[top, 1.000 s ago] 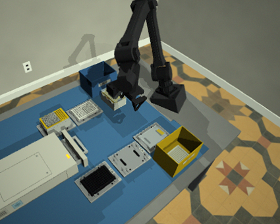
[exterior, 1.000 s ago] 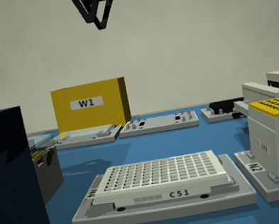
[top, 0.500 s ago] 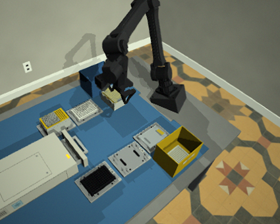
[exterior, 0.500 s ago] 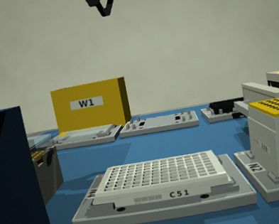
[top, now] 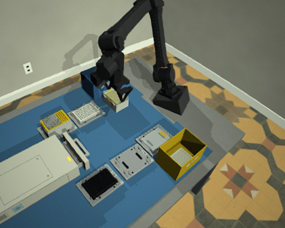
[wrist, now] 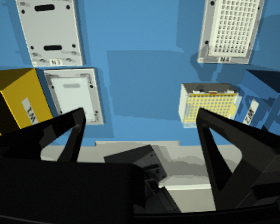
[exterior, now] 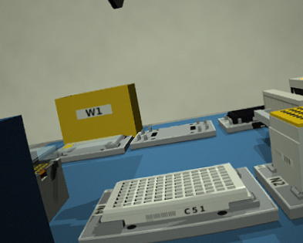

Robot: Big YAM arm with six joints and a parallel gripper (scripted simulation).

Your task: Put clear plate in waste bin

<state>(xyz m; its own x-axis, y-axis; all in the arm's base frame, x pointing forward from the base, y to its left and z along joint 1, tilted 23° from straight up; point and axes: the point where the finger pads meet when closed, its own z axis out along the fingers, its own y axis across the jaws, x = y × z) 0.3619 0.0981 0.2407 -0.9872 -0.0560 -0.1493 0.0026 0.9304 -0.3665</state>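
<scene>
A smooth, matt blue mat (top: 134,123) covers the bench. The arm (top: 157,30) is matt black with hard, flat-faced panels. Bin W1 (top: 171,159) has plain matt yellow walls and a white paper-like label. The nests (top: 131,161) look like pale grey moulded plastic. The floor (top: 251,171) is patterned tile with a dull finish. The wall (exterior: 191,29) is flat, matt grey.

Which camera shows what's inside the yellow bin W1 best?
The top view: it looks down into the yellow bin W1, where a clear plate lies on its floor. The exterior view shows only the bin's labelled outer wall, and the wrist view catches just a corner of it at the left edge, beside the open gripper.
</scene>
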